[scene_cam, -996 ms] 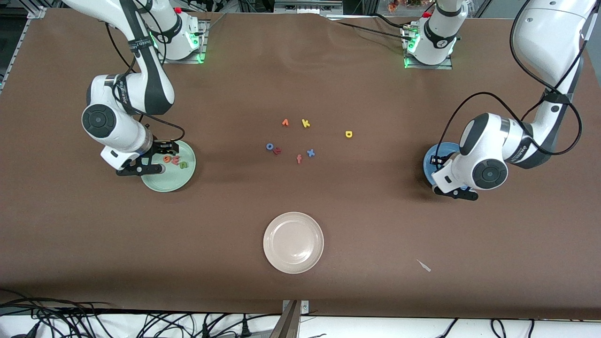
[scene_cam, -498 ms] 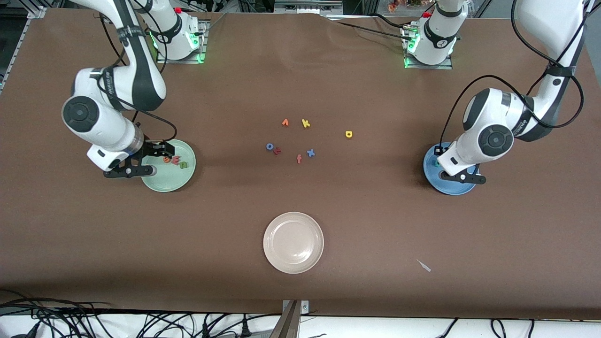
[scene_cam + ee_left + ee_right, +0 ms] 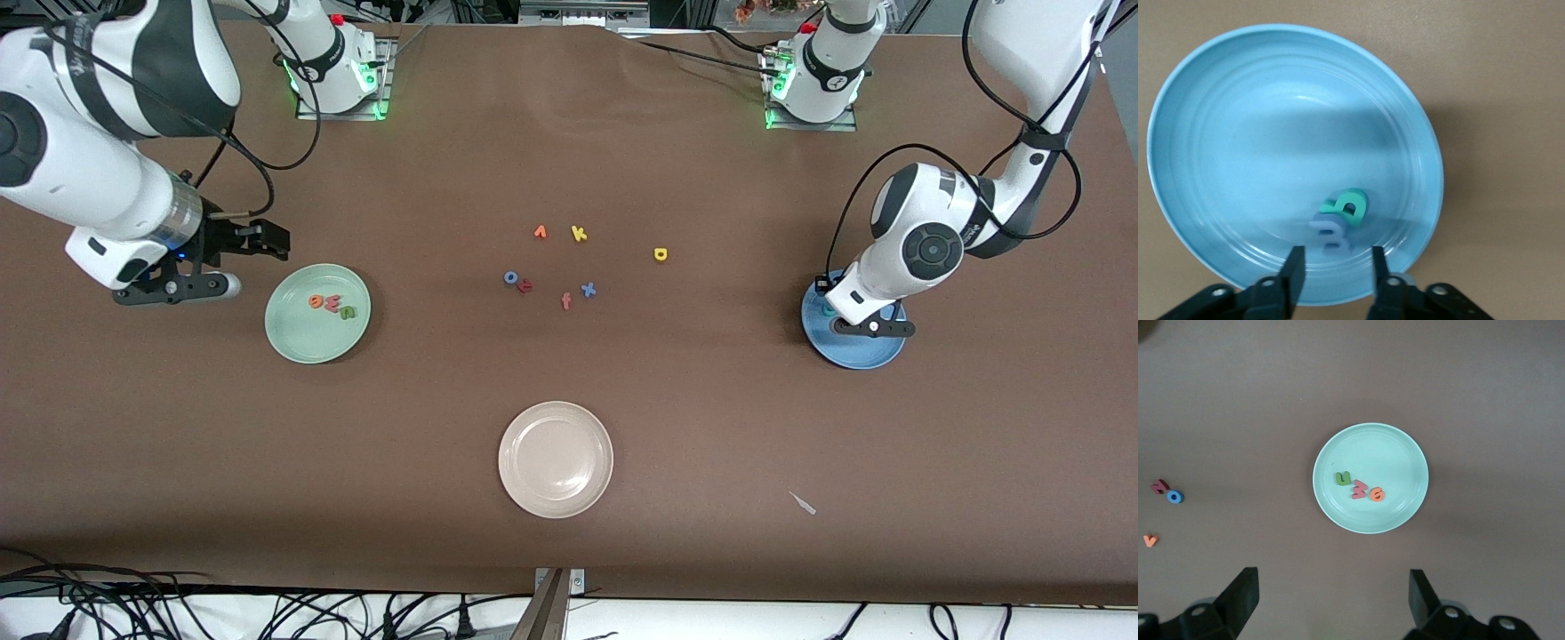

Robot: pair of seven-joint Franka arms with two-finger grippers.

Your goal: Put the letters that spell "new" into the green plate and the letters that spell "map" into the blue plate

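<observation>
Two letters are mostly hiding from us in the front view, under the left arm: only the left wrist view is clearly showing the teal "a" (image 3: pixel 1349 205) and blue "m" (image 3: pixel 1330 235) lying in the blue plate (image 3: pixel 852 354), touching each other. The left gripper (image 3: pixel 1333 270) is hanging over them, fingers partly parted, gripping nothing. We're seeing the yellow "p" (image 3: pixel 660 254) sitting on the worktop (image 3: pixel 711 427). The green plate (image 3: pixel 293 342) is holding the orange "e" (image 3: pixel 317 301), salmon "w" (image 3: pixel 332 304) and green "n" (image 3: pixel 348 312) in a row. The right gripper (image 3: pixel 242 263) is up beside it, fingers spread wide and empty.
</observation>
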